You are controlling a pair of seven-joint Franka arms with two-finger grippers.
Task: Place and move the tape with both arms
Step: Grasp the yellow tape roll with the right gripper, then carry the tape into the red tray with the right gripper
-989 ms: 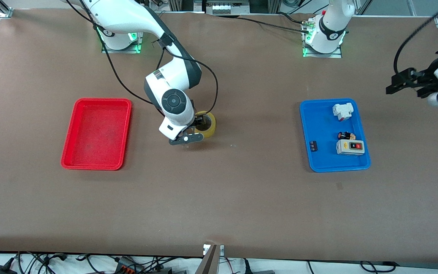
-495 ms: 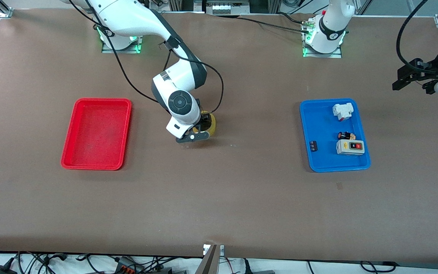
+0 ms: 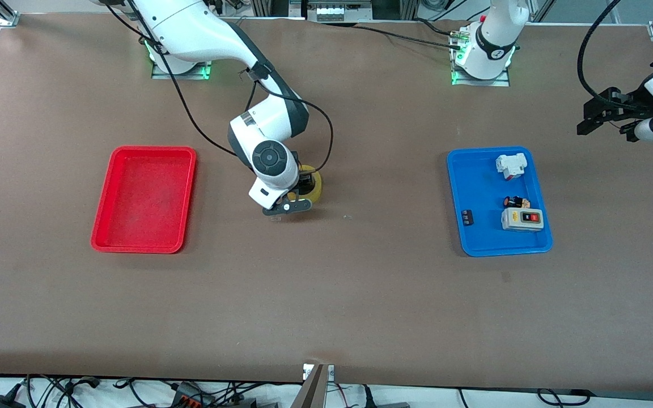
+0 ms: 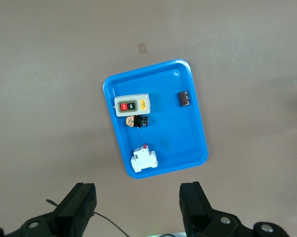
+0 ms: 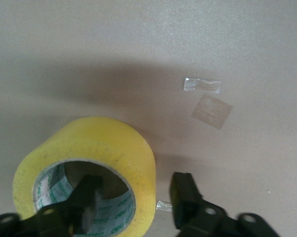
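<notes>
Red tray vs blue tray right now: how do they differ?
The red tray holds nothing visible; the blue tray holds a grey switch box, a white breaker and smaller parts. The red tray lies toward the right arm's end of the table, the blue tray toward the left arm's end. Both are rectangular, rimmed and similar in size, and neither holds the tape.

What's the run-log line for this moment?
right gripper: open, straddling tape wall on table | left gripper: open, waiting above table past blue tray
</notes>
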